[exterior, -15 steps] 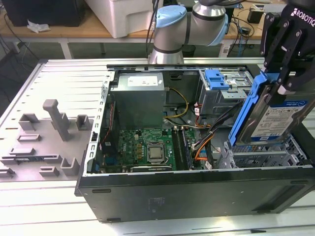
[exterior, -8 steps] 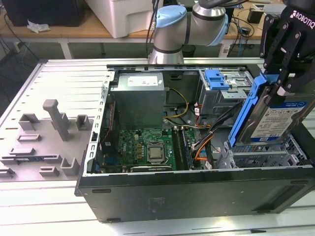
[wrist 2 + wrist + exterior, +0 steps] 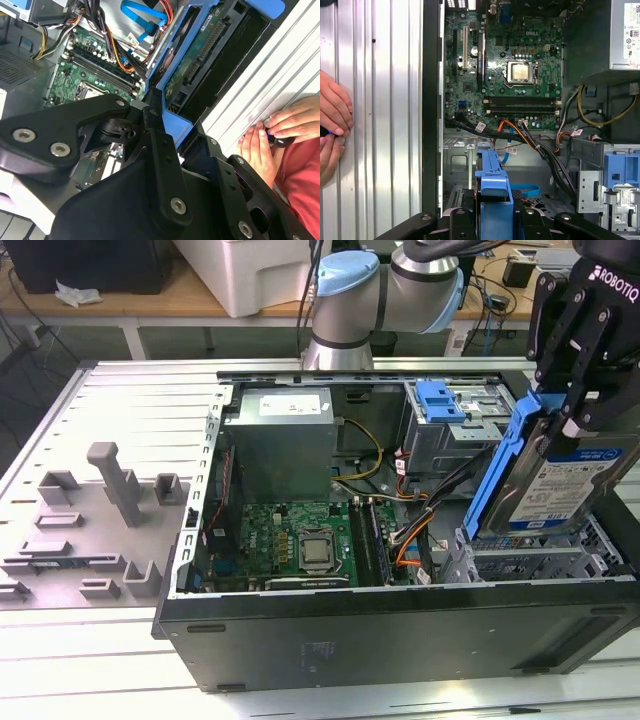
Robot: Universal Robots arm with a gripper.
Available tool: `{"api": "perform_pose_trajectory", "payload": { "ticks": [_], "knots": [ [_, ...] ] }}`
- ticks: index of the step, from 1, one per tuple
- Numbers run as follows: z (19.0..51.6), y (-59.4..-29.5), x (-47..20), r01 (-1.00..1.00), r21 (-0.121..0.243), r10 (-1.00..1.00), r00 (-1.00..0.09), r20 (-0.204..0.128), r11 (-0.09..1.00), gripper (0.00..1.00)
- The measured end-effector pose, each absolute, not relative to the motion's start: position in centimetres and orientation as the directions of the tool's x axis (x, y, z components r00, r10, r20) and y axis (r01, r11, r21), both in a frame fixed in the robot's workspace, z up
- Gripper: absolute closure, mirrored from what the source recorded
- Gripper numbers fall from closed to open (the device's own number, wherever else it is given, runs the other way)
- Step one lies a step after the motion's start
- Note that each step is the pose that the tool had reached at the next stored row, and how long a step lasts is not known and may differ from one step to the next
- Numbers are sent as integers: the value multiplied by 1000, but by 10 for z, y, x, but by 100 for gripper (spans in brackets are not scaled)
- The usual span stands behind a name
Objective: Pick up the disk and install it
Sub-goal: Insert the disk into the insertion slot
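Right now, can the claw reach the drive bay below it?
Probably yes: the claw holds the disk over the bay, and the cable bundle lies beside it, not across.

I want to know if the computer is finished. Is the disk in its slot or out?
Out. The pincer holds the disk on edge, tilted, sticking up above the open computer case, not seated in a bay.

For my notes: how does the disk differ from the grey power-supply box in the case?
The disk is thin and blue-framed; the power-supply box is bulky and plain grey. The disk is held on edge in the pincer; the box sits inside the case. Both are rectangular and labelled.
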State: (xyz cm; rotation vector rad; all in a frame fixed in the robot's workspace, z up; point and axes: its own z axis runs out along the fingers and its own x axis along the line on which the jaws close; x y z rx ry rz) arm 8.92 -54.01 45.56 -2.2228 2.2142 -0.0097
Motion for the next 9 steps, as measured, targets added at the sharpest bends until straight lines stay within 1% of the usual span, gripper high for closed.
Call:
{"api": "perform_pose_trajectory", "payload": {
  "ticks": [9],
  "knots": [
    [453,-541,89,-1000,-7,-1000,4,1,-4,64]
  ]
}}
